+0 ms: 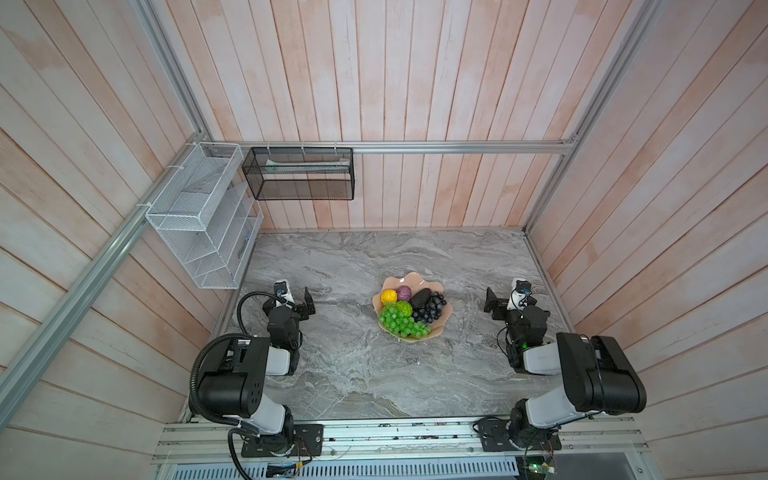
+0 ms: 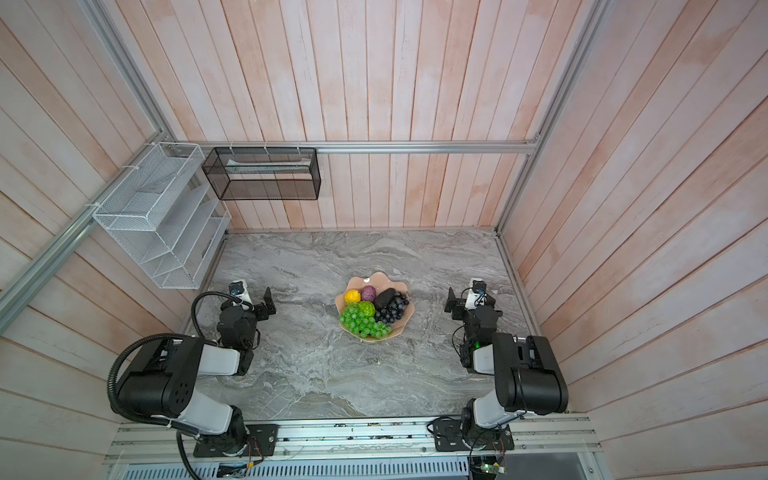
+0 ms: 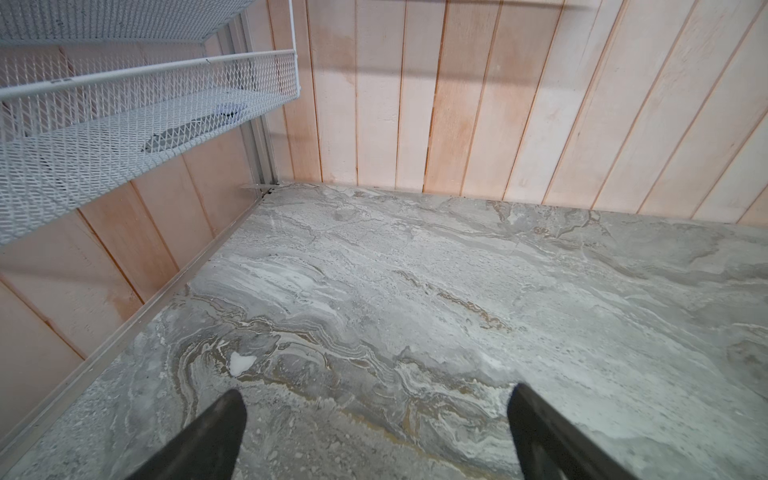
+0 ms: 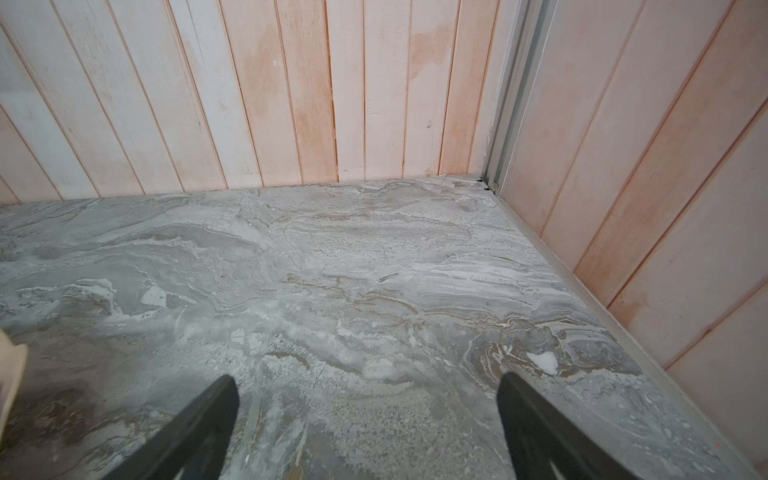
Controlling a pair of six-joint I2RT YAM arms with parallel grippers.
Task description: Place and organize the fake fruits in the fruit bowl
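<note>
In both top views we find the fake fruits (image 1: 422, 298) all inside the fruit bowl (image 1: 417, 278), centrally; the green grape bunch (image 1: 401, 323) crowds the rim and may slide out if nudged; left wrist view: left gripper (image 3: 378, 392) agape, empty; right wrist view: right gripper (image 4: 368, 378) likewise.

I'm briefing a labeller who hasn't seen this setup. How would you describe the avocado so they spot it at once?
Near the middle of the grey marble table sits a peach-pink fruit bowl with a wavy rim. The avocado lies in it, between the purple bumpy fruit and the dark grape bunch. It is the only single blackish oval, not a cluster of balls.
</note>
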